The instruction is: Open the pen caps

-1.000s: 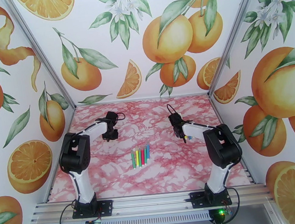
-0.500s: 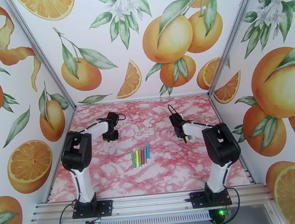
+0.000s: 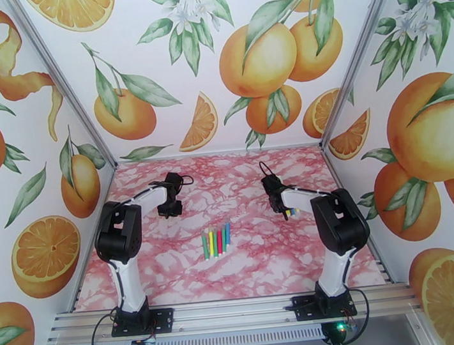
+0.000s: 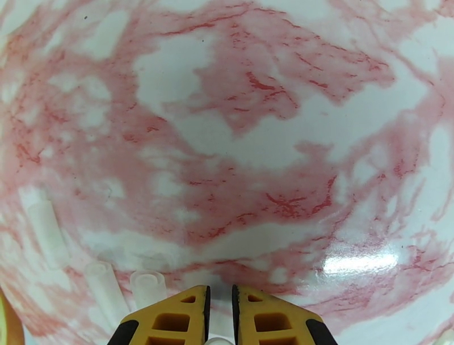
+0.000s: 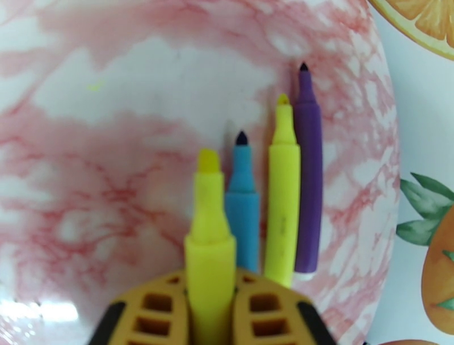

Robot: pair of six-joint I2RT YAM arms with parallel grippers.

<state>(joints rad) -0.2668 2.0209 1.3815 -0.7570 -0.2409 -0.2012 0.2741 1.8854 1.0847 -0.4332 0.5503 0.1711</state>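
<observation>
Right wrist — right claw (image 5: pixel 210 286) grips a yellow pen (image 5: pixel 209 227) (uncapped).

Two arms (image 3: pixel 123 241), each with one gripper: left gripper (image 4: pixel 219 292), right gripper (image 5: pixel 210 284). Four uncapped pens by the right one: a yellow pen (image 5: pixel 210 227), a second yellow one (image 5: pixel 282 187), one blue pen (image 5: pixel 243 198), one purple pen (image 5: pixel 308 170). Three clear caps (image 4: pixel 146 284) lie loose. Mid-table there is a row of pens (image 3: pixel 215 240): five or six, too small to be sure.
</observation>
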